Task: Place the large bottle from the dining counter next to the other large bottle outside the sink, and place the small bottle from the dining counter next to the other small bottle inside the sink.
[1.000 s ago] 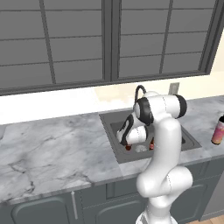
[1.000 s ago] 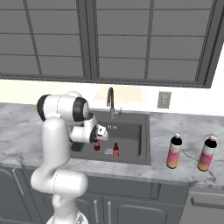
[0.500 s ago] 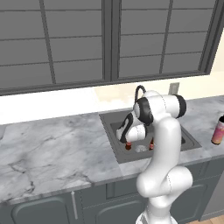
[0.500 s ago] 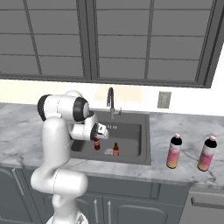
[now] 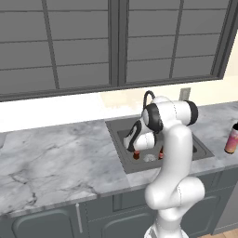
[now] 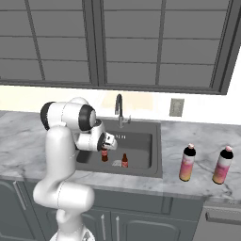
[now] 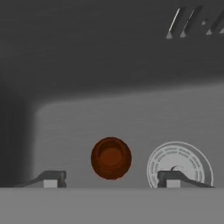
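Observation:
In the hand view my gripper (image 7: 111, 181) stands open over the sink floor. The small bottle's red-brown cap (image 7: 111, 158) sits between the two fingertips (image 7: 50, 179), with gaps on both sides. The right base view shows this small bottle (image 6: 104, 155) standing upright in the sink (image 6: 157, 150) under the gripper (image 6: 106, 144). The other small bottle (image 6: 124, 161) stands close to its right. Two large pink-orange bottles (image 6: 187, 163) (image 6: 223, 165) stand side by side on the counter right of the sink. From the left base view the gripper (image 5: 133, 145) hangs over the small bottle (image 5: 136, 155).
A dark gooseneck faucet (image 6: 117, 106) rises behind the basin. The round drain (image 7: 179, 164) lies just right of the bottle, under one finger. A dark-framed window is above the marble counter (image 5: 56, 158), which stretches wide to the left.
The jaws have opened and let go of the small bottle, which now stands by itself on the sink floor. The arm has barely moved.

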